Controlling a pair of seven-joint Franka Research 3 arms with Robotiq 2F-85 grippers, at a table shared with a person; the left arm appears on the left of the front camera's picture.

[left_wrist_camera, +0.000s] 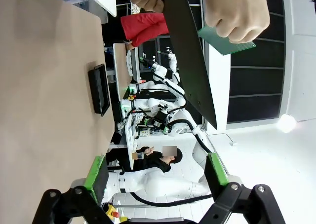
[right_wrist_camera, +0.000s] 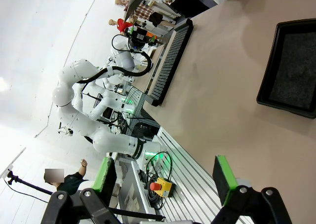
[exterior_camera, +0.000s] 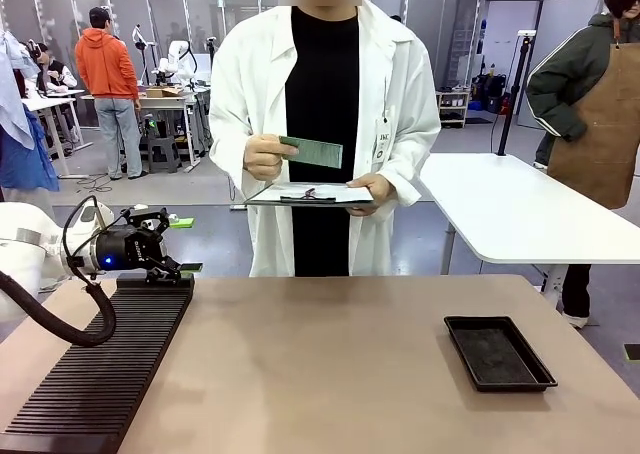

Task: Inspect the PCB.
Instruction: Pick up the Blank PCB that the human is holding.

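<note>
left pincer point(exterior_camera: 185, 244) hangs released and empty at the far end of the slotted rack point(exterior_camera: 100, 374); right pincer point(right_wrist_camera: 163, 177) is released too. the pcb point(exterior_camera: 312, 152) is in the person's hand point(exterior_camera: 265, 157), above a clipboard point(exterior_camera: 310, 195). best to hold clear while it is looked over.

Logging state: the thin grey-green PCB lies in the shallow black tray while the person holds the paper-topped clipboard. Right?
No. The front view shows the thin grey-green PCB held in the person's hand, not in the shallow black tray; the paper-topped clipboard part stands.
</note>
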